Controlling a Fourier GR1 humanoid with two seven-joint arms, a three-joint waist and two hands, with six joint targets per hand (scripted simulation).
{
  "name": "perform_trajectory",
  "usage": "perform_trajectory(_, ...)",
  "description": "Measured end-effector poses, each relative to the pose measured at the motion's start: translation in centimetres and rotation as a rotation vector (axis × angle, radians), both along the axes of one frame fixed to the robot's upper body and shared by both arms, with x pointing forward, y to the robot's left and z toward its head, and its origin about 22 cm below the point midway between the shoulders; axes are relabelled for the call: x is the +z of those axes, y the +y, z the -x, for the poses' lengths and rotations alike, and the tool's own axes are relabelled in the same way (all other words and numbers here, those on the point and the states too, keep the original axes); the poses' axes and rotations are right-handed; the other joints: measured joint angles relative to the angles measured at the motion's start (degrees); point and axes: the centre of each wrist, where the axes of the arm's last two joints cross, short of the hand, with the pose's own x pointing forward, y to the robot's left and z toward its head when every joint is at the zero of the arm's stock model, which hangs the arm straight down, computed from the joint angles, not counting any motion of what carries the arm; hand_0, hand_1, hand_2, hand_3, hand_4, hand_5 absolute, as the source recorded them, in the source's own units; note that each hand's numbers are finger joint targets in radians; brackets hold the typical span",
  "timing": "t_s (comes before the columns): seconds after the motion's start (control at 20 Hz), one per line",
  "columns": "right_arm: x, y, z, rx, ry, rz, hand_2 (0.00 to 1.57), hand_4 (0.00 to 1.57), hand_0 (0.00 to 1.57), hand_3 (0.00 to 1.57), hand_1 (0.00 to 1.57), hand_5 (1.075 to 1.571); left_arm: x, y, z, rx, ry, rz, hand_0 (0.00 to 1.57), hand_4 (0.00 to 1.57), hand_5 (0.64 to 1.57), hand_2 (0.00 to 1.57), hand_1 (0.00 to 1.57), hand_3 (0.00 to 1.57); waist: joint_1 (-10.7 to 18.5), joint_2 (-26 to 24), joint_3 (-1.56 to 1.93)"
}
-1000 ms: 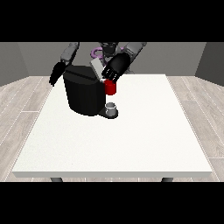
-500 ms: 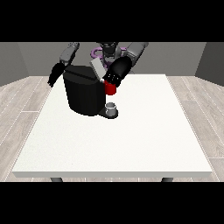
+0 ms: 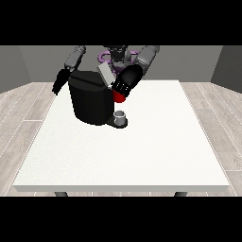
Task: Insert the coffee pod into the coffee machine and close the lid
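The black coffee machine (image 3: 92,101) stands on the white table (image 3: 142,156) at its far left-centre. Its grey lid (image 3: 105,74) is raised and tilted at the machine's top. The hand at the view's right (image 3: 125,83) is just right of the lid, directly above a red thing at the machine (image 3: 119,97), and touches or nearly touches it. The hand at the view's left (image 3: 59,83) hangs beside the machine's left side, fingers relaxed and holding nothing. A small grey thing (image 3: 121,116) stands on the machine's base at the front.
The table's near edge (image 3: 123,188) runs along the bottom of the view. A grey wooden floor (image 3: 217,118) surrounds the table. The robot's torso (image 3: 116,54) is behind the machine.
The hand at the view's right has come down a little towards the machine's top and the red thing. The other hand has hardly moved.
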Motion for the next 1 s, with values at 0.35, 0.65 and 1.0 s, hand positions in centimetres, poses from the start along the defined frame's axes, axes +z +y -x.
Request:
perform_trajectory(0.35,0.2,0.4,-0.2,0.0,-0.006,0.005,0.0,0.11,0.0,0.0,0.0,1.571,0.6,-0.2,0.1,-0.017,-0.057,0.002,1.27,0.0,1.571,1.24,1.27,0.97,-0.2,0.8,0.02)
perform_trajectory(0.65,0.4,-0.1,-0.5,-0.008,-0.015,0.016,0.0,0.22,0.0,0.0,0.0,1.571,1.4,-0.1,0.3,-0.04,-0.099,-0.042,1.0,0.0,1.571,1.02,1.0,0.72,-0.3,1.7,0.06)
perform_trajectory(1.0,0.6,0.6,-0.5,-0.003,-0.02,0.023,0.0,0.17,0.0,0.0,0.0,1.571,1.9,0.2,0.5,-0.034,-0.148,-0.099,0.0,0.0,1.571,0.63,0.0,0.51,-0.5,2.2,0.14)
